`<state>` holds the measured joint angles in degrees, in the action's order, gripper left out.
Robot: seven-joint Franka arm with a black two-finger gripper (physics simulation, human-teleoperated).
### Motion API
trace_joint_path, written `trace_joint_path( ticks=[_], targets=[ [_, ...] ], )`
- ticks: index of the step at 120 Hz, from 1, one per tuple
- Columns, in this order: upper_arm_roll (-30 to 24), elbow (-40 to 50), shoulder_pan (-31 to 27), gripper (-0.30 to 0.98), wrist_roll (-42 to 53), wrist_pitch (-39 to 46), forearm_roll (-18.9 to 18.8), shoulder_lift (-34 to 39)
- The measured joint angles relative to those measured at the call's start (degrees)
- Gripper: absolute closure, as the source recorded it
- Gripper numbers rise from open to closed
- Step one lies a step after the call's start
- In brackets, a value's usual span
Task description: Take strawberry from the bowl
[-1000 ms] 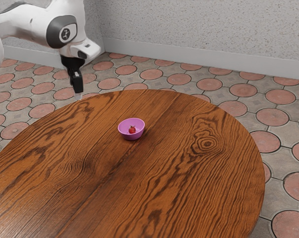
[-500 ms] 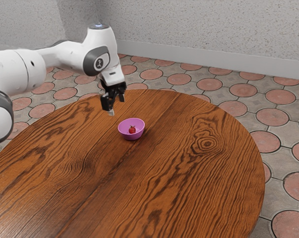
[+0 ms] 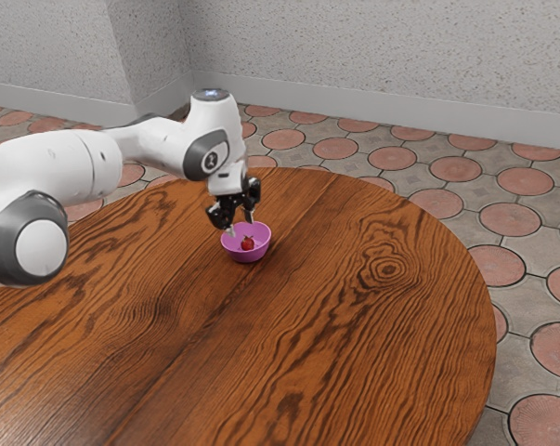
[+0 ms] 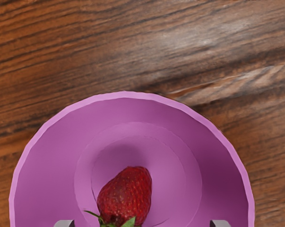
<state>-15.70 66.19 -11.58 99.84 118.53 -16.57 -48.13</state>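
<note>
In the exterior view my gripper [image 3: 241,227] points down at the pink-purple bowl [image 3: 246,257], its two fingers spread apart over the bowl's far part, with nothing held. The red strawberry [image 3: 248,243] lies inside, just below the fingertips. From the wrist, the bowl [image 4: 50,156] appears from above with the strawberry [image 4: 129,194] on its floor, green leaves at one end. The tips of my open gripper [image 4: 142,223] stand on either side of the strawberry's line, apart from it; their exact height over the rim I cannot tell.
The round wooden table [image 3: 354,344] carries the bowl near its far edge. Beyond that edge are the tiled floor [image 3: 510,219] and a speckled wall [image 3: 382,56]. My arm reaches in from the exterior view's left, above the table.
My arm has swung toward the exterior view's right and lowered, bringing the gripper from beyond the table's edge to just over the bowl. Bowl and strawberry have stayed put.
</note>
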Motion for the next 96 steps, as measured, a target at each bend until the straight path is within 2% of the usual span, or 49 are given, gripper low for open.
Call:
trace_joint_path(
  ticks=[12, 28, 67, 96],
  targets=[
    [-1.2, -0.3, 0.0, 0.35, 2.1, 0.4, -3.7, -1.3],
    [-1.5, -0.9, -0.2, 0.36, 4.5, 1.0, -5.6, -2.8],
    [-1.5, -1.7, -0.3, 0.47, 8.4, 2.4, -6.6, -4.8],
    [-1.5, -1.7, -0.4, 0.47, 10.3, 3.3, -6.6, -5.9]
  ],
)
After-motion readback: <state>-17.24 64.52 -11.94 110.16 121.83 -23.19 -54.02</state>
